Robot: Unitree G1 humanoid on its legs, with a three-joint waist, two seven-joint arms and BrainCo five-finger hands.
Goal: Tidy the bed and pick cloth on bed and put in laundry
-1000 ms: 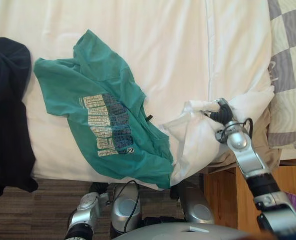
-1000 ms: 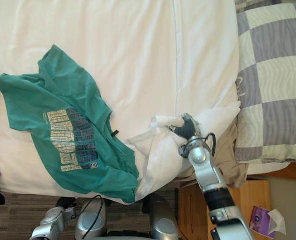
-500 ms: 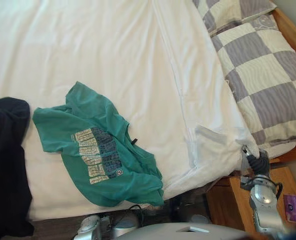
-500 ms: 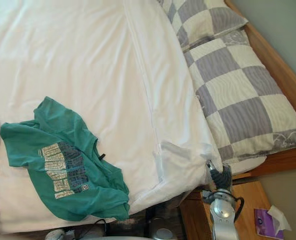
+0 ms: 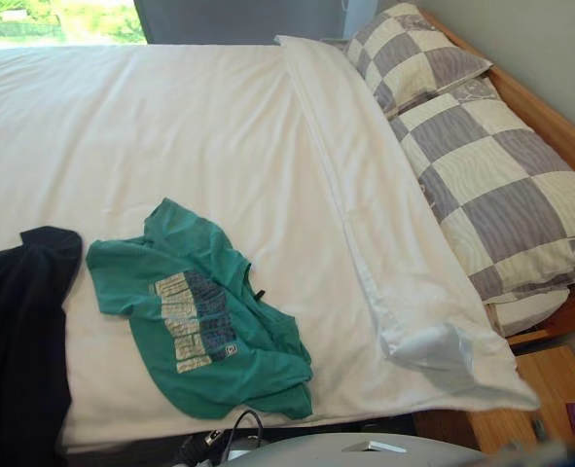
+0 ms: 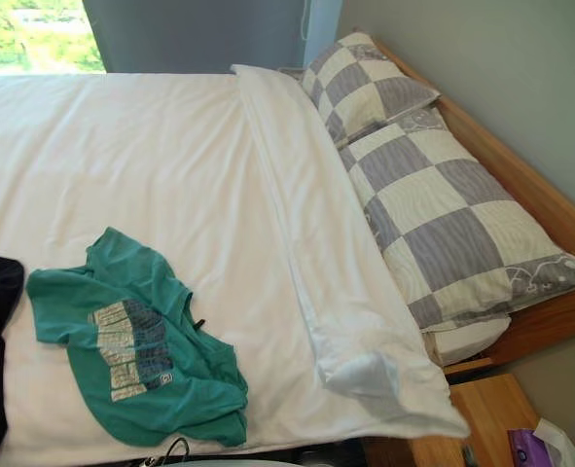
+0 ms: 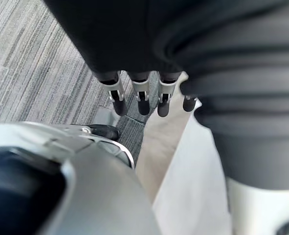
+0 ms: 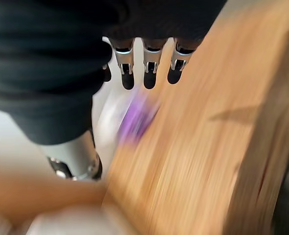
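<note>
A green T-shirt [image 5: 204, 321] with a printed front lies crumpled on the white duvet [image 5: 170, 146] near the bed's front edge. A black cloth [image 5: 19, 341] hangs over the front left edge. The duvet's folded border [image 6: 306, 233] runs along the pillows, and its near corner [image 5: 443, 345] hangs over the bed's edge. In the left wrist view my left hand [image 7: 143, 98] hangs over the carpet with straight fingers, holding nothing. In the right wrist view my right hand [image 8: 149, 68] has straight fingers over pale wood and is empty.
Two grey-and-cream checked pillows [image 5: 491, 185] lie along the right side against the wooden bed frame [image 6: 550, 219]. A wooden nightstand [image 5: 521, 389] with a purple packet [image 6: 525, 449] stands at the lower right. Grey carpet [image 7: 32, 73] lies beside the bed.
My right hand has let go of the duvet corner and dropped out of the eye views. The corner now hangs over the bed's edge. The camera has tilted up towards the head of the bed.
</note>
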